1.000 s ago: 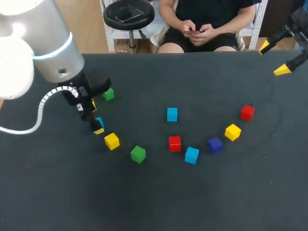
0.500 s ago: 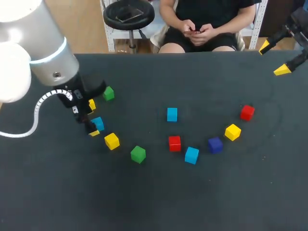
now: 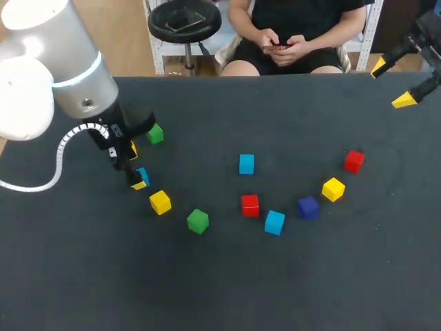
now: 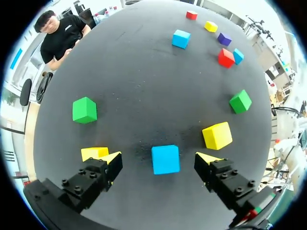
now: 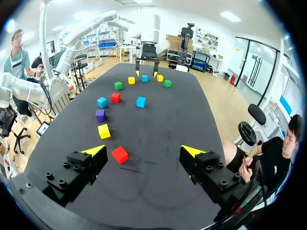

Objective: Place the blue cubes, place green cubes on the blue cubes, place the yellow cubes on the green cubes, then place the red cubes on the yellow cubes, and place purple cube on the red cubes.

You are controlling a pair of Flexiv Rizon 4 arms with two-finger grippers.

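While the right gripper (image 5: pixel 143 150) hangs open, the left gripper (image 4: pixel 159 159) gapes wide around an untouched blue cube (image 4: pixel 165 160).

Table (image 3: pixel 227 289), seen from my side. My left gripper (image 4: pixel 159 159) stands at the left, with the enclosed cube (image 4: pixel 165 159) between its parted fingers and touching neither. The flank cube (image 4: pixel 94 153) lies just outside one finger, and the far-left cube (image 3: pixel 156 134) lies behind it. An arc of seven cubes (image 3: pixel 274 222) runs from near this gripper out to the right, bowing toward me. The lone cube (image 3: pixel 246 164) lies behind the arc's middle. My right gripper (image 3: pixel 391 84) hangs at the far right corner, well apart from every cube.
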